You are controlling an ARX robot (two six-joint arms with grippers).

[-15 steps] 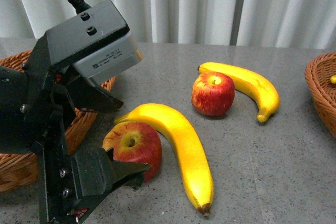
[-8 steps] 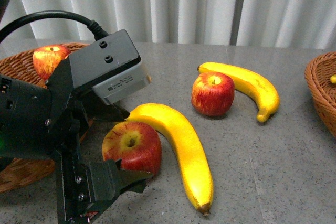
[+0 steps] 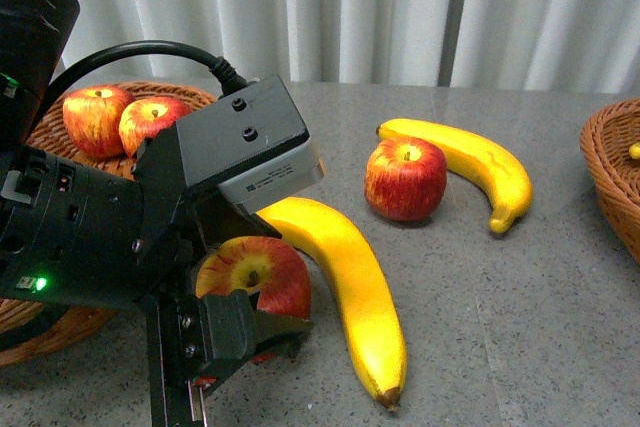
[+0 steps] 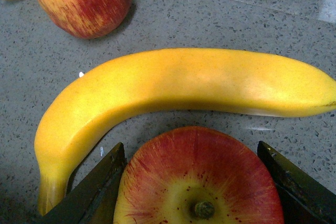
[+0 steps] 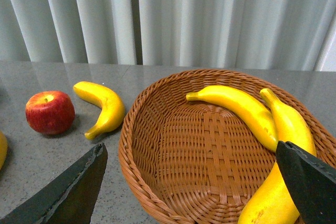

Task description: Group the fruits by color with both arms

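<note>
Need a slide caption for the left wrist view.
Left gripper straddling a red apple, a banana curving just beyond it.

Only 1 white label [image 3: 265, 184] on gripper housing [image 3: 235, 137], txt illegible.

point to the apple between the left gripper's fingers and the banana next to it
apple [image 4: 197, 177]: left wrist view, top, near the stem
banana [image 4: 178, 85]: left wrist view, middle of its curve

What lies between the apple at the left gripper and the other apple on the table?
A banana lies across that stretch, between the near apple and the far apple; the left wrist view shows it clearly.
</note>
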